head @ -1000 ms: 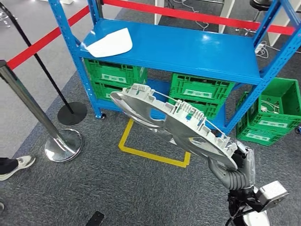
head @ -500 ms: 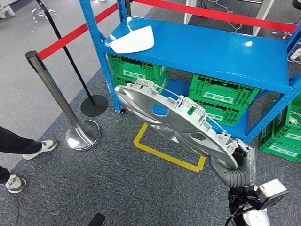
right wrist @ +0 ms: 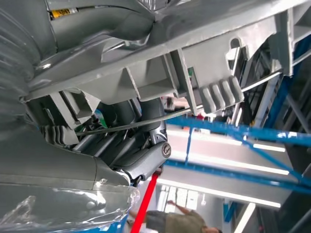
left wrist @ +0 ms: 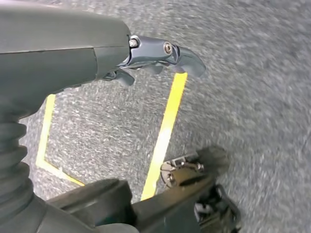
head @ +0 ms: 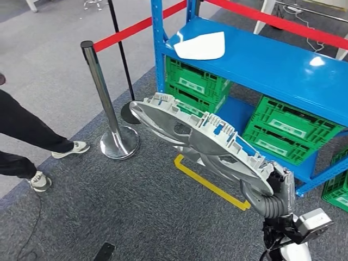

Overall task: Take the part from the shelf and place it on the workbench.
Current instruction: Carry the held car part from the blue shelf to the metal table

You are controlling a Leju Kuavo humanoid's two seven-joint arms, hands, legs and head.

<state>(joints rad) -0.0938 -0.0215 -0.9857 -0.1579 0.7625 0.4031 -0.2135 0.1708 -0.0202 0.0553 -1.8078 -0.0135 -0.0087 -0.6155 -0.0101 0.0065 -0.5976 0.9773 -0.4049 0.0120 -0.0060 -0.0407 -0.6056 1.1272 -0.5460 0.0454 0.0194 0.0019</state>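
The part is a long grey plastic panel with white clips and cut-outs. It hangs in the air over the carpet, slanting from upper left to lower right in the head view. My right hand grips its lower right end from beneath. The right wrist view looks up at the part's ribbed underside, with dark fingers curled against it. My left hand hangs above the grey carpet with its fingers stretched out and nothing in it.
A blue shelf stands behind the part with a white sheet on top and green crates below. A chrome post with red belt stands left. A person's legs are at far left. Yellow floor tape lies below.
The whole picture has slid to the right, so the camera has turned left. The part stays in my right hand at the same spot in view. A person's legs at left are now more in view.
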